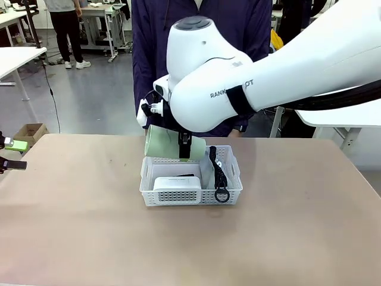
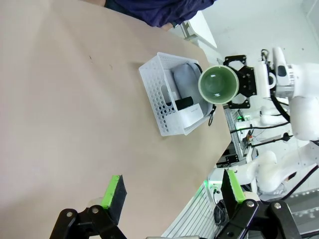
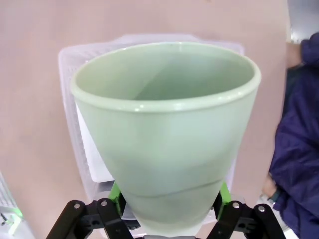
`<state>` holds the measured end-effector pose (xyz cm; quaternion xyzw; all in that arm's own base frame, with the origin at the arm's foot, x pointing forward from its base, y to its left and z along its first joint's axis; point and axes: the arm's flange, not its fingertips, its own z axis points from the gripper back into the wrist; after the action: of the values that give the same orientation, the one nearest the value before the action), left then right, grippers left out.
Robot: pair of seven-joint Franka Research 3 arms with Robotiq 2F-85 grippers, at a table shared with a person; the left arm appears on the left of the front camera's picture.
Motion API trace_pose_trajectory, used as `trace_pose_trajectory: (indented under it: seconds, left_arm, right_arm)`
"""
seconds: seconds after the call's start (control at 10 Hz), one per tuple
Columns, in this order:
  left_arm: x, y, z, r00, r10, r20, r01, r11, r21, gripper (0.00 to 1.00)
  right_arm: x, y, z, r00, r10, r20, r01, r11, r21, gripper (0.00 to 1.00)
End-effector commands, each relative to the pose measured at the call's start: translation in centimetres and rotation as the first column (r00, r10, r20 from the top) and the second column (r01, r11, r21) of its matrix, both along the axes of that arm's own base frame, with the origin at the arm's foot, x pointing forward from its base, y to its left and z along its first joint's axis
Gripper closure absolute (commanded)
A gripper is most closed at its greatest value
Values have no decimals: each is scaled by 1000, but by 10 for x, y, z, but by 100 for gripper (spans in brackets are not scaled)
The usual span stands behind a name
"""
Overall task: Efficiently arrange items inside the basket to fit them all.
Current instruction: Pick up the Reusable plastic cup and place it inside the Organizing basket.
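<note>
Now | your right gripper (image 3: 169, 211) clamps the pale green cup (image 1: 172, 145), tipped sideways over the white basket (image 1: 190, 196) | left gripper (image 2: 172, 199) apart, idle | risk: cup jams on pouch (image 2: 184, 79), won't seat.

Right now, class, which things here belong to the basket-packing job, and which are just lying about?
Belonging to the job:
white lattice basket
pale green cup, held in the right gripper
grey pouch with black strap
white block
black stapler

Lying about:
cardboard box on the floor
left gripper, open and idle
</note>
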<state>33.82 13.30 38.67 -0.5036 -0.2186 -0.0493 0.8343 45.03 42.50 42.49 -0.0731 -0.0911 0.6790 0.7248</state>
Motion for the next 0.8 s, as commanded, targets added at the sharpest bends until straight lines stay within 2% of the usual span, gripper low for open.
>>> trace_pose_trajectory:
  seconds: [0.0, 0.2, 0.7]
  left_arm:
    - [-6, -2, 0, 1000, -1, -4, 1, 1000, 3, 0]
    - [-6, -2, 0, 1000, -1, -4, 1, 1000, 3, 0]
    - [-6, -2, 0, 1000, -1, -4, 1, 1000, 3, 0]
  right_arm:
    - [12, 20, -9, 995, -89, -38, 88, 995, -51, 18]
    - [22, 23, -28, 990, -129, -62, 125, 990, -63, 18]
    - [42, 29, -52, 987, -153, -50, 146, 982, -122, 18]
